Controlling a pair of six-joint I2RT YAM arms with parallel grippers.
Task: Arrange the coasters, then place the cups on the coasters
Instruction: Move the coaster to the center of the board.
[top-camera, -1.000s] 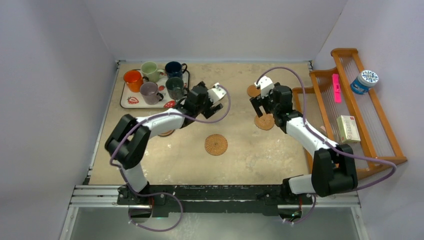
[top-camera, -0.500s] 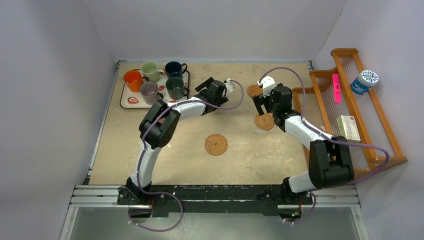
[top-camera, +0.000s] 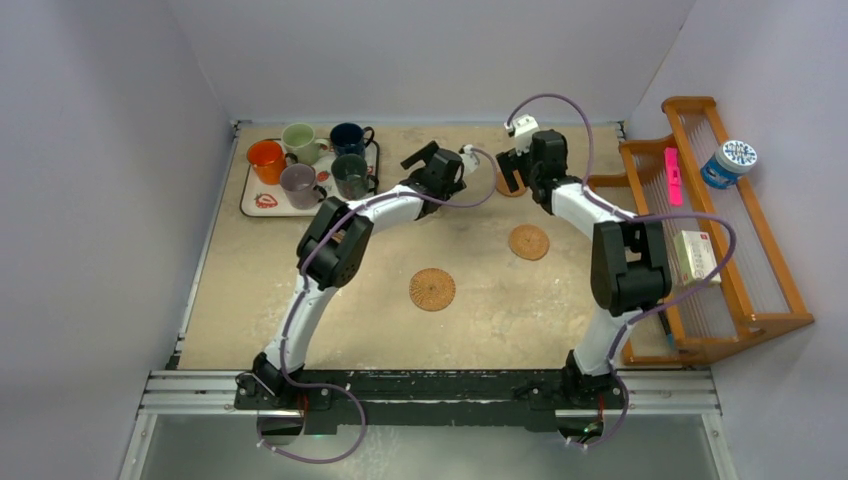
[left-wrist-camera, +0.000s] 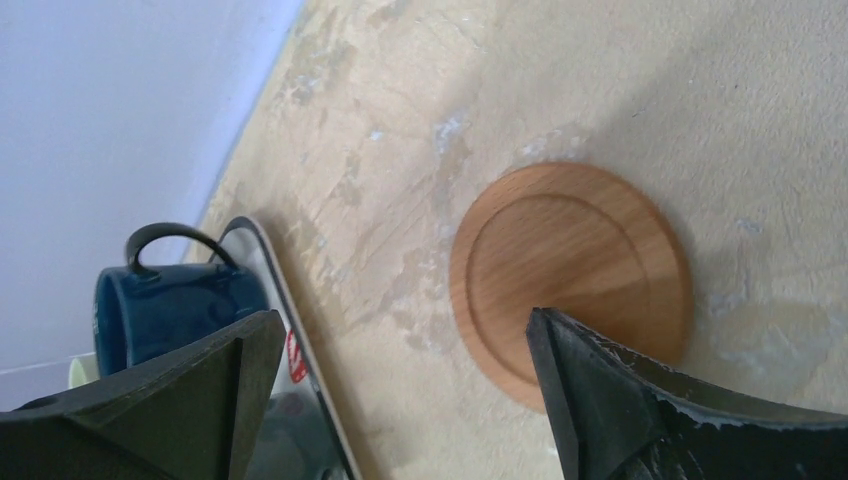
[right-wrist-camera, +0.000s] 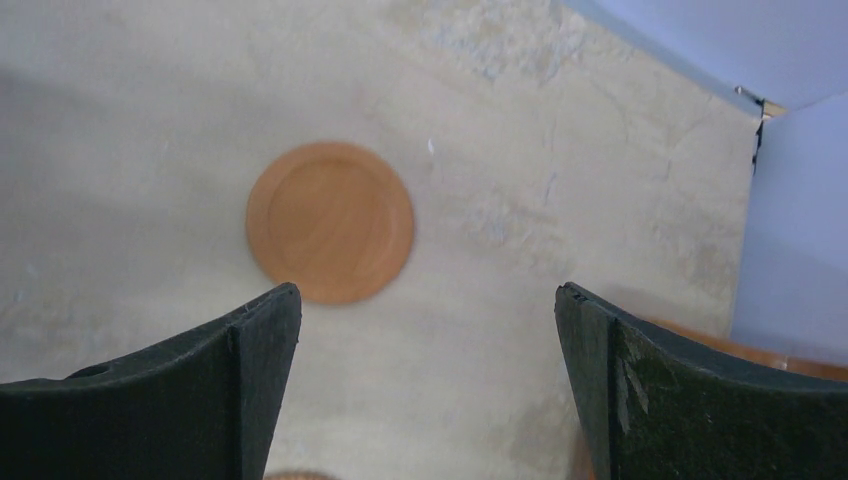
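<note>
Five cups stand on the strawberry-print tray (top-camera: 262, 203) at the back left: orange (top-camera: 267, 160), pale green (top-camera: 299, 142), navy (top-camera: 348, 137), mauve (top-camera: 298, 185) and dark green (top-camera: 350, 175). A dark woven coaster (top-camera: 432, 289) lies mid-table, and a tan woven one (top-camera: 529, 242) to its right. A plain wooden coaster (left-wrist-camera: 570, 265) (right-wrist-camera: 330, 222) lies near the back, partly under my right gripper (top-camera: 515, 170). My left gripper (top-camera: 432, 165) hovers between it and the tray. Both the left gripper (left-wrist-camera: 403, 320) and the right gripper (right-wrist-camera: 427, 290) are open and hold nothing.
A wooden rack (top-camera: 745, 290) along the right wall holds a blue-and-white jar (top-camera: 728, 163), a pink item (top-camera: 673, 175) and a small box (top-camera: 695, 256). White walls close in the left, back and right. The navy cup (left-wrist-camera: 170, 305) sits by my left finger.
My left arm swung from the tray's front corner toward the back middle. My right gripper left the tan woven coaster and moved back over the plain wooden one. Both grippers stayed open.
</note>
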